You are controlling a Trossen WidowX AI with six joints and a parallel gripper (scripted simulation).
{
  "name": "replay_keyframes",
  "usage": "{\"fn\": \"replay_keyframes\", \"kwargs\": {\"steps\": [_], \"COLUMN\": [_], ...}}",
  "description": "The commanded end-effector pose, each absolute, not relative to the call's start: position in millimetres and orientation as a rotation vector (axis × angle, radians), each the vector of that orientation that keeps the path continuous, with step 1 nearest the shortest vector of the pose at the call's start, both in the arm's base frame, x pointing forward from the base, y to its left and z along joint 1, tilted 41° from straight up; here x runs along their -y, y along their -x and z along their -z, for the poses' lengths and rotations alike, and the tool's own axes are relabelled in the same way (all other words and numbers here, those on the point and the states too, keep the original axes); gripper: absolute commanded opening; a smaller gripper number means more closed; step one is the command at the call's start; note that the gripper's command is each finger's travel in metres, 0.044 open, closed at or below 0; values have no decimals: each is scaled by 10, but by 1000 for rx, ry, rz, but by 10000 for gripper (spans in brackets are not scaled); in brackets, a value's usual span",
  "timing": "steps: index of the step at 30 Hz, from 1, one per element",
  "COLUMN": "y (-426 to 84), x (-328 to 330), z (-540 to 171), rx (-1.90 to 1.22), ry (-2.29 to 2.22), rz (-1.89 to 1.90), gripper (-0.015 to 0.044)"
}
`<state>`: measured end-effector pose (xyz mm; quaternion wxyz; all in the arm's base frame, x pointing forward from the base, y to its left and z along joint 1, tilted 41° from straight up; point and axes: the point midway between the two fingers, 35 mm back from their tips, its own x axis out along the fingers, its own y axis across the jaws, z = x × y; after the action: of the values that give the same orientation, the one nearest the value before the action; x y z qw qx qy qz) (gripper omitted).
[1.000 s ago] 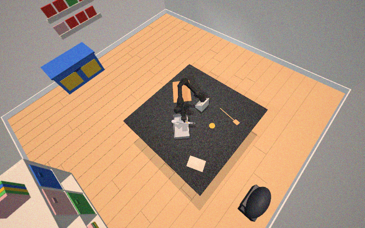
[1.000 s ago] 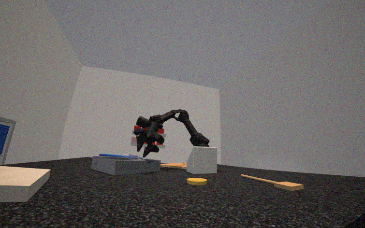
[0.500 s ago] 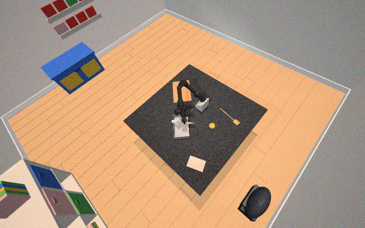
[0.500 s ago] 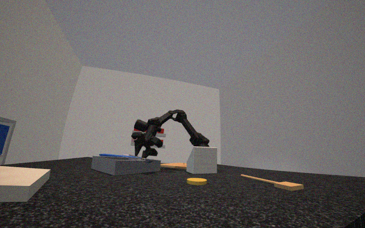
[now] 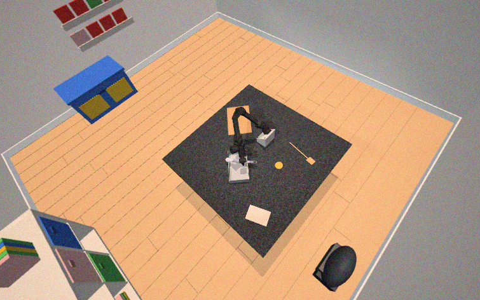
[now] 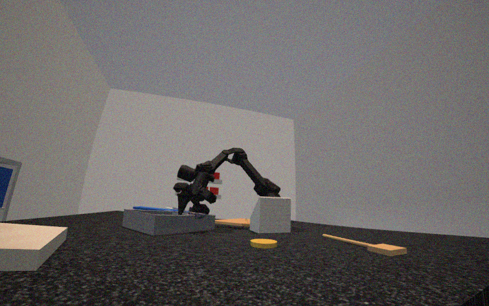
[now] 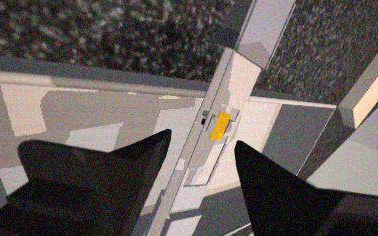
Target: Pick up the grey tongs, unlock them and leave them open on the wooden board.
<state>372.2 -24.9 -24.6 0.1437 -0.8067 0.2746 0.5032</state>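
The grey tongs (image 5: pixel 253 162) (image 7: pixel 245 75) lie across the roasting tin (image 5: pixel 239 181) (image 6: pixel 155 225) (image 7: pixel 105 86), reaching past its rim, with their arms close together. A small yellow piece (image 7: pixel 220 126) sits on them. My gripper (image 5: pixel 242 163) (image 6: pixel 190 212) (image 7: pixel 203 139) is partly open and low over the tin, pointing down. In the wrist view its fingertips stand on either side of the tongs, with a gap on both sides. The wooden board (image 5: pixel 230 126) (image 6: pixel 234 221) lies flat behind the tin, partly under the raised arm in the top view.
The arm stands on a pale grey block (image 5: pixel 266 140) (image 6: pixel 272 214). A yellow disc (image 5: pixel 278 164) (image 6: pixel 263 244) and a wooden spatula (image 5: pixel 310 160) (image 6: pixel 386 249) lie to the right of the tin. A cream block (image 5: pixel 258 215) (image 6: pixel 14 237) lies nearer the mat's front corner.
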Motion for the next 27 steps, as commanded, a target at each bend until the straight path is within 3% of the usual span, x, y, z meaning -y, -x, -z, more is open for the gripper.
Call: {"fn": "replay_keyframes", "kwargs": {"steps": [1, 5, 9, 25, 27], "y": [-3730, -3738, -3737, -3737, -3737], "x": [271, 284, 275, 275, 275], "z": [317, 354, 318, 318, 318], "rx": [-787, -787, -793, -793, -793], "ry": [2325, 2325, 2325, 2325, 2325], "rz": [-1458, -1458, -1452, -1452, -1452], "gripper": [260, 260, 155, 48, -4]}}
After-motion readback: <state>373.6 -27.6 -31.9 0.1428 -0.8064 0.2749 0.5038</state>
